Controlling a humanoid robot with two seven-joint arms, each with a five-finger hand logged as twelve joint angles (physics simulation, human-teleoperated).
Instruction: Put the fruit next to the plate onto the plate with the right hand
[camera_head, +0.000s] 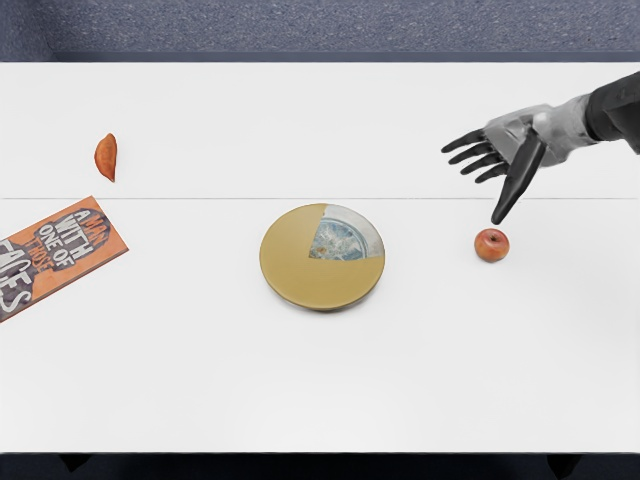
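Observation:
A small red apple (491, 244) lies on the white table, to the right of the round yellow plate (300, 272). The plate has a patterned wedge at its upper right and nothing on it. My right hand (497, 160) comes in from the right edge and hovers above and slightly behind the apple. Its fingers are spread and hold nothing, with the thumb (517, 185) pointing down toward the apple without touching it. The left arm is out of view.
An orange book (50, 252) lies at the left edge of the table. A small orange-brown fruit piece (106, 156) sits at the far left, well away from the plate. The table's far edge runs along the top.

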